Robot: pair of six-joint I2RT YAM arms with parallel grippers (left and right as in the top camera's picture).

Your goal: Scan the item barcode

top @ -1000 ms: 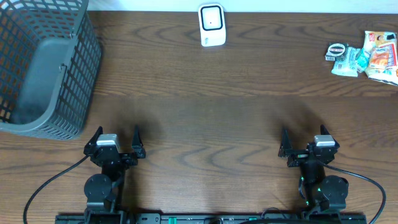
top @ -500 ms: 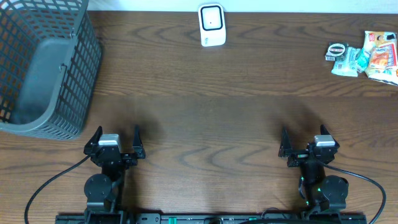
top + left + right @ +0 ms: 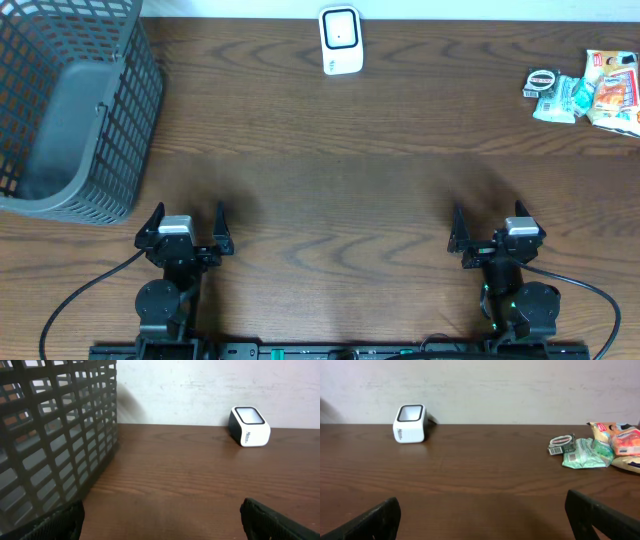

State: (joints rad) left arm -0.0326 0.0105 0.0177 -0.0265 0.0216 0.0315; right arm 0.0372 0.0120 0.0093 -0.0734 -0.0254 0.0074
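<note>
L gripper & R gripper both spread wide, empty; barcode scanner far-center, snack packets far-right.

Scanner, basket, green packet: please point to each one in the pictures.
scanner (image 3: 340, 38), overhead view, on its top face.
basket (image 3: 140, 120), overhead view, on its mesh side wall.
green packet (image 3: 587, 454), right wrist view, on its middle.

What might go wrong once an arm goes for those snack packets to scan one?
The packets lie bunched and touching at the far right of the table, so the open right gripper may snag two or scatter them. A picked packet's barcode may face away from the white scanner, needing a regrasp.
</note>
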